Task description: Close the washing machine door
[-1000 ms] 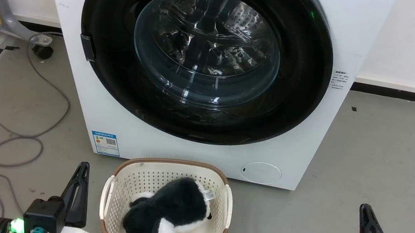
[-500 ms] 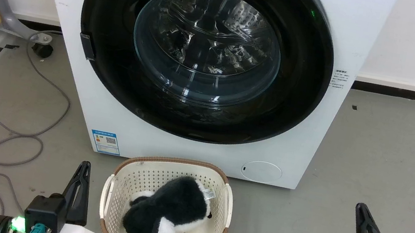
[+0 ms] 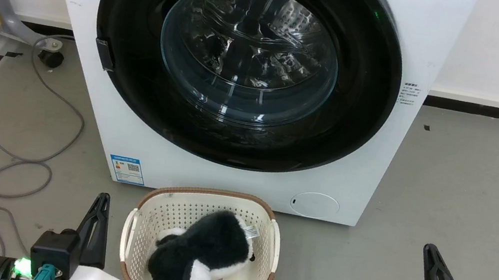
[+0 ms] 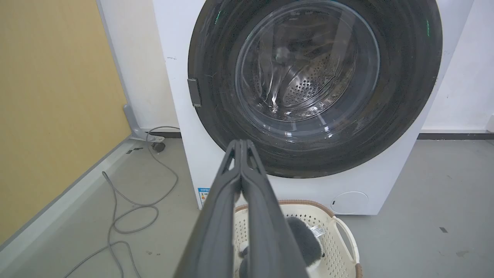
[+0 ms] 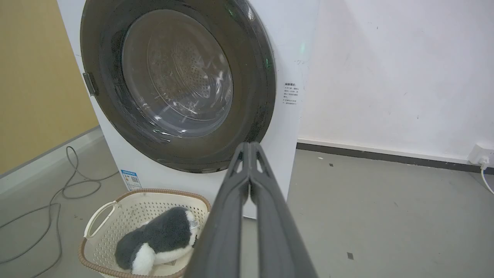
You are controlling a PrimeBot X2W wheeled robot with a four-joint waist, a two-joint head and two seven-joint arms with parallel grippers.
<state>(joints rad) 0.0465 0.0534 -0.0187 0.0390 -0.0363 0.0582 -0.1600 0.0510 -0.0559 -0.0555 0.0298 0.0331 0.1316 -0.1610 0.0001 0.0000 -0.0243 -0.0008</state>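
Head view: one washing machine door (image 3: 247,58), flush against one washing machine (image 3: 241,187). One basket (image 3: 210,195) just before it on grey floor (image 3: 473,197), holding one plush toy (image 3: 205,254). One left tool (image 3: 102,200), one right tool (image 3: 429,251), both pressed closed, empty.
Left wrist view: yellow wall panel (image 4: 50,96), perforated drum (image 4: 308,87) behind glass.
Right wrist view: white wall (image 5: 386,77), one wall socket (image 5: 479,154).

Door (image 5: 177,77) flush against washing machine (image 5: 294,50)

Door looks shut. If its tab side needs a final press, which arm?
Left, probably: the left gripper, shut, lies nearly under the dark tab on the washing machine door; the right gripper lies beyond the washing machine's opposite edge.
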